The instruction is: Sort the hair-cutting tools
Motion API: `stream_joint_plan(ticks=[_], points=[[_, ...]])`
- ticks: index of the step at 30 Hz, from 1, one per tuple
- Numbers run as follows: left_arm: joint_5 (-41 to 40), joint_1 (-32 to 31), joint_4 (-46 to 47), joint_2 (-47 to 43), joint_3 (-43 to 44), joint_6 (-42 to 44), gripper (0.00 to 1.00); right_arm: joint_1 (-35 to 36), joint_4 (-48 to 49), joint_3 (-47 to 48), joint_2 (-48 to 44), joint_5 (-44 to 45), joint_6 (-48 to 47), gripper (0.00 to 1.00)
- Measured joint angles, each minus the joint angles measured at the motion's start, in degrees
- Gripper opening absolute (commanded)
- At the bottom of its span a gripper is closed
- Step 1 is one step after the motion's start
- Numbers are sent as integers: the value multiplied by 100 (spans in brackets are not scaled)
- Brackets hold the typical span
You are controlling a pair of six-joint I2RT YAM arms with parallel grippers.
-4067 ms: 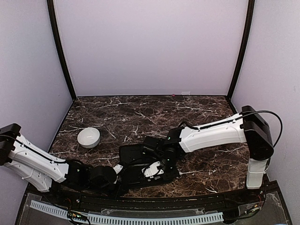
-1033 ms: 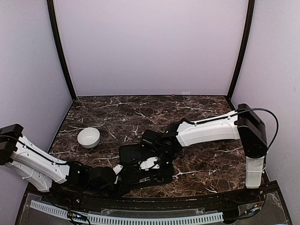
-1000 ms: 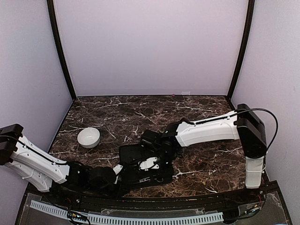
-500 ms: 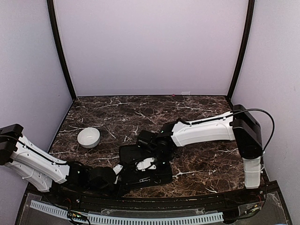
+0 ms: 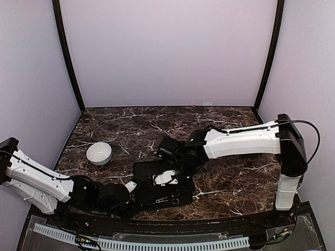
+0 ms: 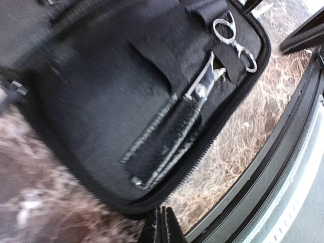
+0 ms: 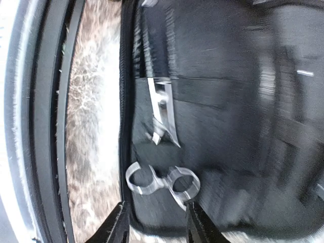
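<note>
Since right gripper [image 7: 157, 229] has just spread, jaws apart and empty, scissors [image 7: 162, 183] sit unheld in black case [image 7: 238, 101], lower left of right-wrist frame; just placed there and let go. Left gripper [image 6: 162, 228] closed at case edge.

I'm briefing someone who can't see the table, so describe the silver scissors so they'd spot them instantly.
On the marble table, an open black case lies near the front edge. The scissors sit strapped inside along its zipped rim; only they have silver ring handles, unlike the dark comb-like piece beside them.
</note>
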Motion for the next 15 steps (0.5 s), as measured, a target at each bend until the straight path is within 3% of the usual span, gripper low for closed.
stream_joint_plan(ticks=[4, 8, 10, 15], points=[[-284, 4, -780, -407, 431, 304, 14, -387, 87, -229, -780, -2, -28, 39], [-647, 4, -1357, -686, 981, 697, 46, -1193, 400, -743, -1488, 11, 13, 38], [-896, 4, -1572, -686, 1268, 925, 57, -1641, 627, -990, -1679, -46, 66, 38], [-1429, 212, -1875, -195, 2275, 1558, 61, -2658, 1250, -1650, -2065, -378, 295, 38]])
